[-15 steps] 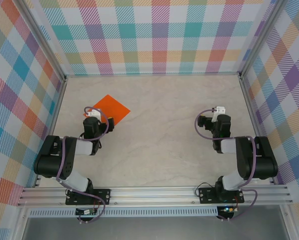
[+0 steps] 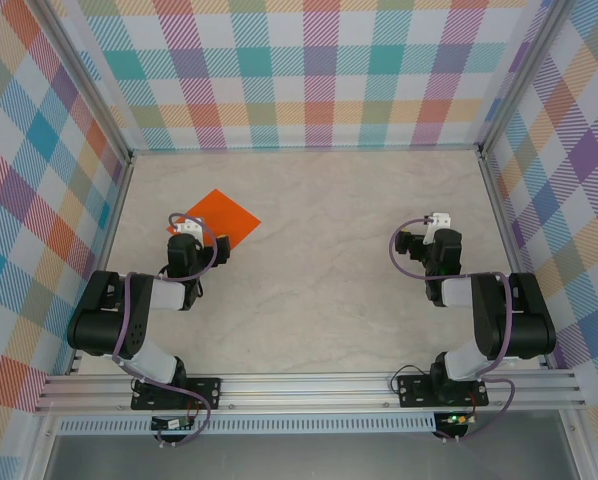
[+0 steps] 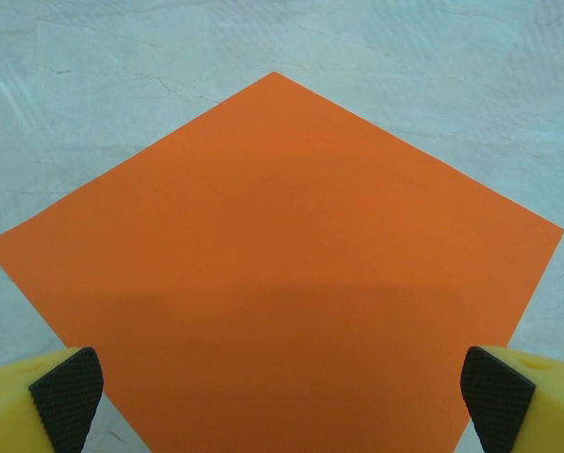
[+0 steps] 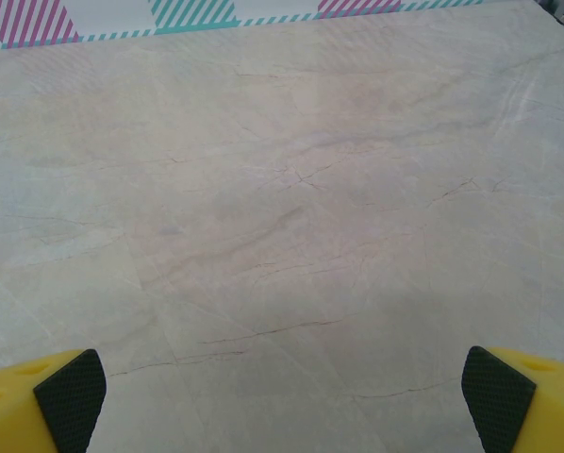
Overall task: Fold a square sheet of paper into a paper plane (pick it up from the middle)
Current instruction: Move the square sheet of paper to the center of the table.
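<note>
A bright orange square sheet of paper lies flat and unfolded on the marble table, at the left, turned like a diamond. In the left wrist view the sheet spreads across the middle, one corner pointing away. My left gripper hovers over the sheet's near corner, open; its black pads stand wide apart with nothing between them. My right gripper is open above bare table at the right, and its pads hold nothing. No paper plane is in view.
Plaid walls close in the table on three sides, with aluminium posts at the corners. A metal rail carries both arm bases along the near edge. Bare marble tabletop stretches between the two arms.
</note>
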